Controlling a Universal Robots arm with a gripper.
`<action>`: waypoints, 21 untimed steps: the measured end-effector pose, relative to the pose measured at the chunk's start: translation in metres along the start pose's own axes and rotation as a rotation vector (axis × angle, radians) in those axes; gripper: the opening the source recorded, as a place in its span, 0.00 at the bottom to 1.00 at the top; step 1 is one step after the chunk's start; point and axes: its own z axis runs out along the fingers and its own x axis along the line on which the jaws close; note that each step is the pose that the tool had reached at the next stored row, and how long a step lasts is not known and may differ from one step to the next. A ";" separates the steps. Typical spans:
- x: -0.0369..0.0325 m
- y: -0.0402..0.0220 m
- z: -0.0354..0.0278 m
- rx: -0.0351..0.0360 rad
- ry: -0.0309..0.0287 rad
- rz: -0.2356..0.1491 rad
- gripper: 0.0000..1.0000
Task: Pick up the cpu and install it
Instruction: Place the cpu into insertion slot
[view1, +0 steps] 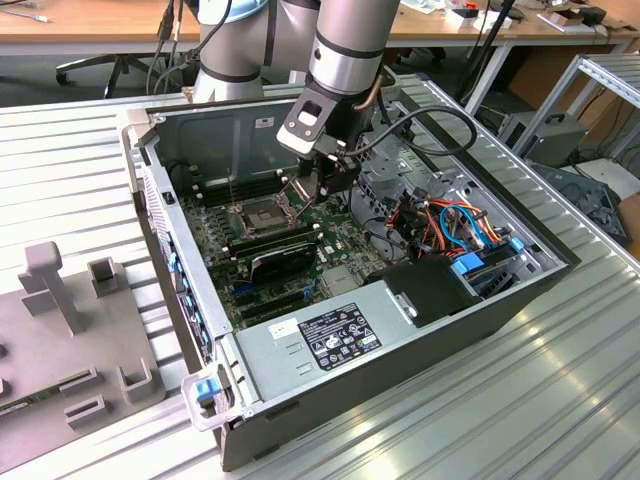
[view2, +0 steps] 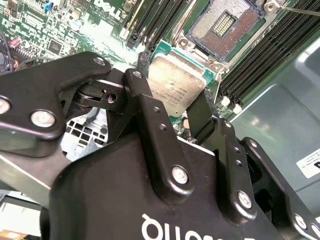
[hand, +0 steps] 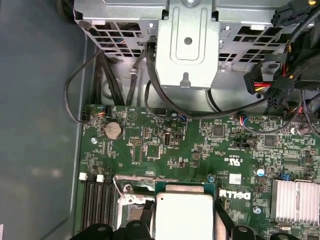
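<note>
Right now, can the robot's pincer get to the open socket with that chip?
Probably yes. The pincer grips the cpu close beside the cpu socket, whose contacts lie bare, and nothing shows between them in the second wrist view.

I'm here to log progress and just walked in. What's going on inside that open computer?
The arm's gripper is shut on the cpu, gripping it by two opposite edges above the motherboard inside the open computer case. The socket is close by, uncovered and empty with its contacts showing. The chip has been picked up but is not yet seated.
</note>
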 end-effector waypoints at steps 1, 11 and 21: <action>0.0000 0.0000 0.0000 0.0000 -0.0001 0.005 0.55; 0.0000 0.0000 0.0001 -0.0006 -0.0006 0.042 0.55; 0.0001 -0.0018 0.0001 -0.0006 -0.0007 0.042 0.55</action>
